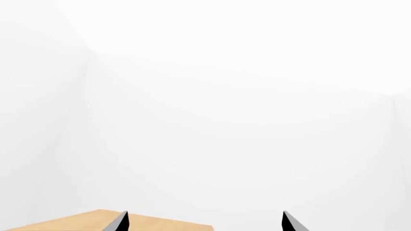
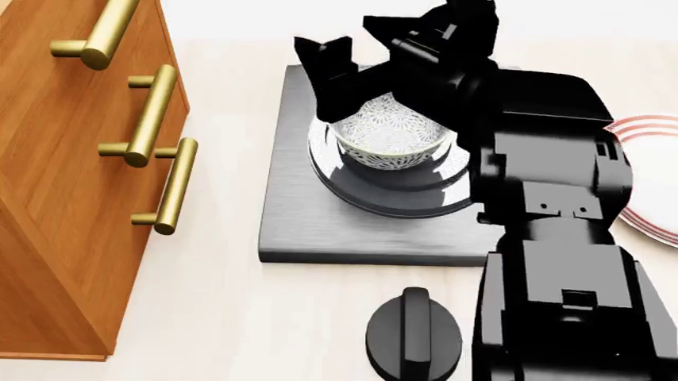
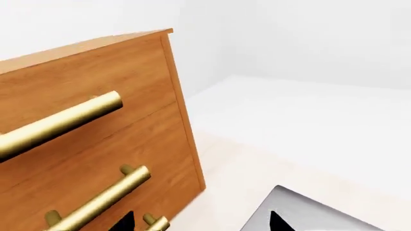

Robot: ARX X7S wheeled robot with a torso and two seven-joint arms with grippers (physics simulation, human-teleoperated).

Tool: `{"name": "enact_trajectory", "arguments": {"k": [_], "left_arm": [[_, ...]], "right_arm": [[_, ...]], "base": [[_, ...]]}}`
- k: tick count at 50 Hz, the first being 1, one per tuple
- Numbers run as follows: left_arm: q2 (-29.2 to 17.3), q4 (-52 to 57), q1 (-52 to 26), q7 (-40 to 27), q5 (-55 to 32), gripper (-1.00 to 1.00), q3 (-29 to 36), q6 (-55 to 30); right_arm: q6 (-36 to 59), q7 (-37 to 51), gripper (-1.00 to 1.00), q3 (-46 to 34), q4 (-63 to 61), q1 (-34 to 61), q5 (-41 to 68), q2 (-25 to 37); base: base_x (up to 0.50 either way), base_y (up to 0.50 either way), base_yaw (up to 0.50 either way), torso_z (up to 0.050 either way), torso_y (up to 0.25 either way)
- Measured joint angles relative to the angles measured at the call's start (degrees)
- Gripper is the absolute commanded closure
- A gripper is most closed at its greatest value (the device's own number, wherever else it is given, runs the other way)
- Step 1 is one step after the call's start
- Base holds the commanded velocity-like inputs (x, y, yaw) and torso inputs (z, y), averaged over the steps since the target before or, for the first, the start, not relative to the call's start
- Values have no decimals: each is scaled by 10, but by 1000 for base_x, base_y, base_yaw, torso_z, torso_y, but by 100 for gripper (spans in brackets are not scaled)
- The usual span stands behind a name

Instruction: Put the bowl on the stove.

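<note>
Your right gripper (image 2: 366, 59) hangs spread above the floral bowl (image 2: 390, 133), which sits on the ringed burner of the flat grey stove (image 2: 307, 214); your left gripper (image 1: 205, 222) is spread too.

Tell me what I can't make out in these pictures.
- Head view: the bowl's far rim, hidden by the right gripper; whether it grips the bowl is unclear.
- Head view: the plate, cut by the edge and covered by the arm.
- Left wrist view: only the left gripper's fingertips show; bowl and stove unseen.

Grey-blue floral bowl (image 2: 390, 135) upright on round burner, dark grey square stove (image 2: 307, 214) flat on pale counter
</note>
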Motion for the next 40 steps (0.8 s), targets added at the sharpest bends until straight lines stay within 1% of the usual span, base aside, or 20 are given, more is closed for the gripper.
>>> {"name": "enact_trajectory", "arguments": {"k": [2,4,15,23,29,40], "left_arm": [[0,0,0,0,0,-100,0,0],[0,0,0,-1,0,-100,0,0],[-1,1,0,-3,0,-100,-1,-1],[-1,2,0,-4,0,-100,-2,-2],[-2,3,0,-4,0,-100,-2,-2],[-6,7,2,-8,-3,-100,-9,-1]], "right_arm": [[1,2,-100,12,-22,-7,7,5],[19,7,-100,24,-70,-27,15,10],[162,52,-100,109,-429,-177,68,38],[234,89,-100,189,-635,-283,104,46],[268,112,-100,251,-747,-349,129,45],[304,132,-100,372,-883,-431,192,30]], "base": [[0,0,0,0,0],[0,0,0,0,0],[0,0,0,0,0],[0,0,0,0,0],[0,0,0,0,0],[0,0,0,0,0]]}}
